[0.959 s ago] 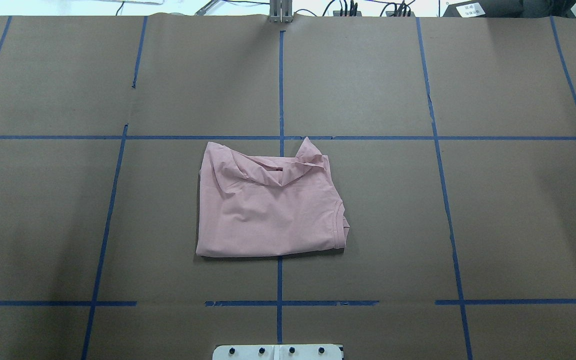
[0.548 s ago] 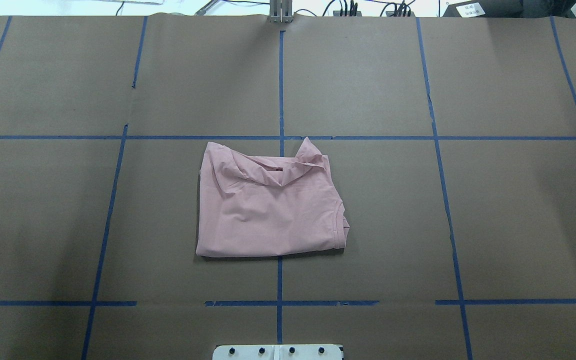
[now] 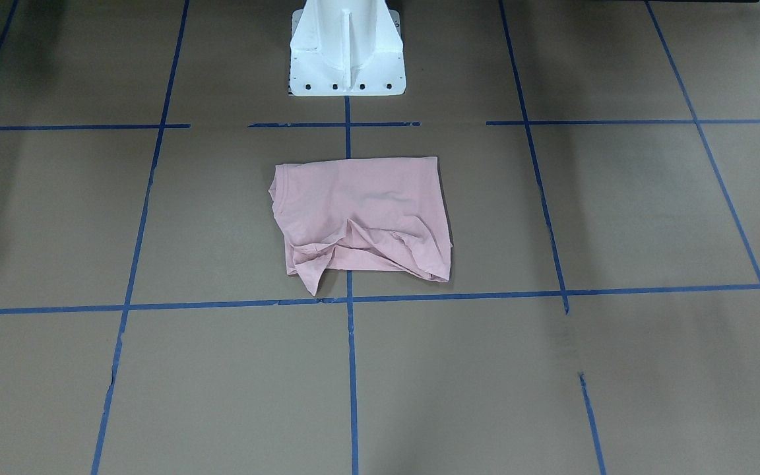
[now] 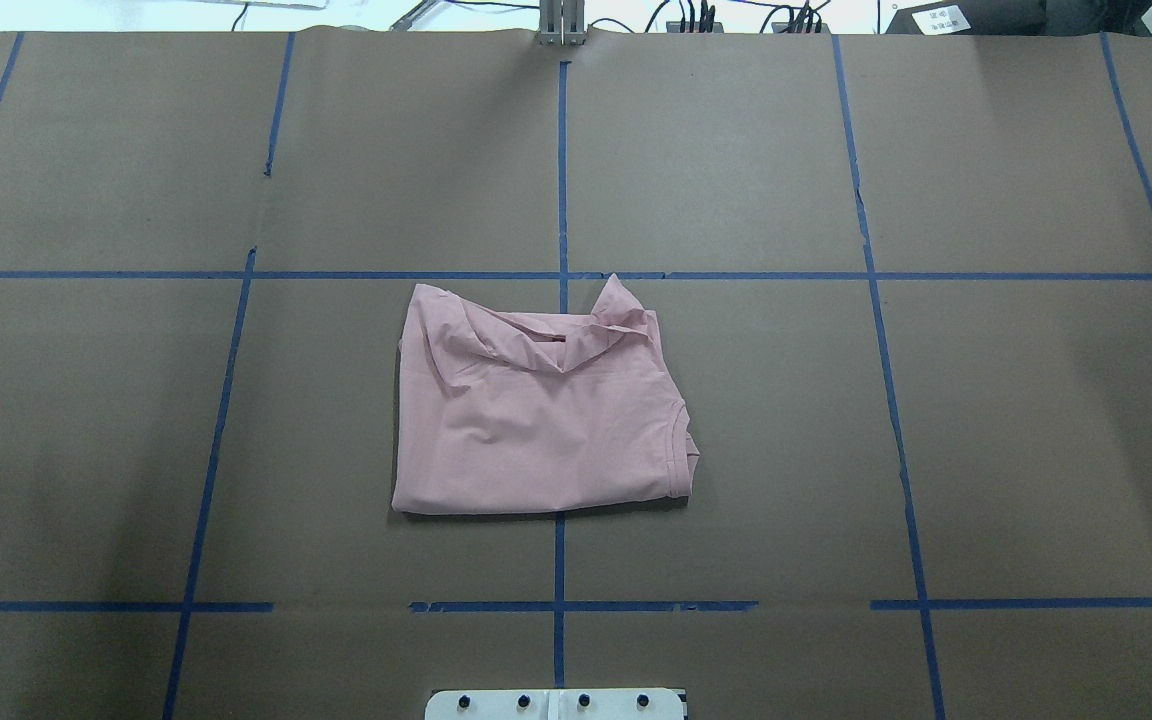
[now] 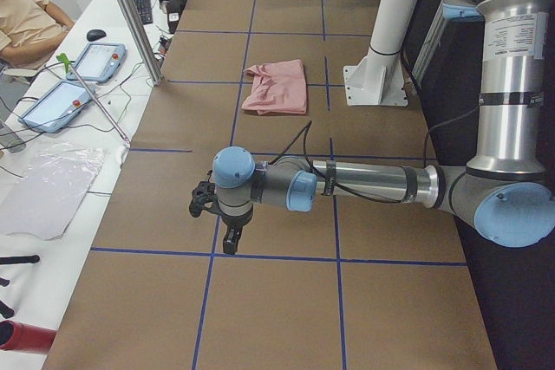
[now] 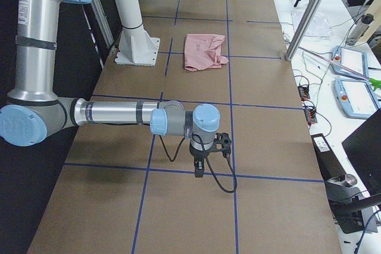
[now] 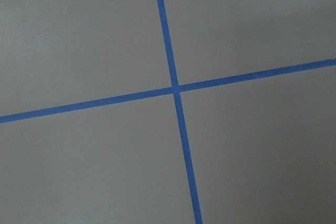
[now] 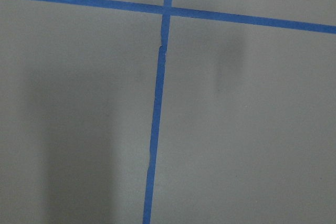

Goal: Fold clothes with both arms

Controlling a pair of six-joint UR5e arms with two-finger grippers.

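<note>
**Item 1, left arm** (image 5: pixel 373 181): lower centre of the left side view, the near, large arm. It is stretched low and level over the table (image 4: pixel 86 450). The left gripper (image 5: pixel 231 246) points down beside a crossing of tape lines (image 7: pixel 176 88). You cannot tell whether its fingers are spread or pressed together. Its wrist camera shows you only brown paper and that crossing, mid-frame.

**Item 2, right arm** (image 6: pixel 113 113): lower centre of the right side view, in the same low reach. The right gripper (image 6: pixel 198 172) hangs just over a tape line. Finger state: cannot be told. Its wrist camera shows paper and a crossing at top centre.

**Item 3, pedestal** (image 4: pixel 556 703): white, at the bottom centre of the overhead view.

**Item 4, T-shirt** (image 4: pixel 536 420): pale pink, at the centre of the overhead view, straddling the middle tape line. It is folded to a rough rectangle with the collar on its right edge. The upper edge is rumpled, with one peak close to the cross line. It lies well apart from both grippers.

**Item 5, cables** (image 4: pixel 686 15): top edge of the overhead view, beyond the paper.

**Item 6, person** (image 5: pixel 26 15): upper left of the left side view, seated at a side bench.
</note>
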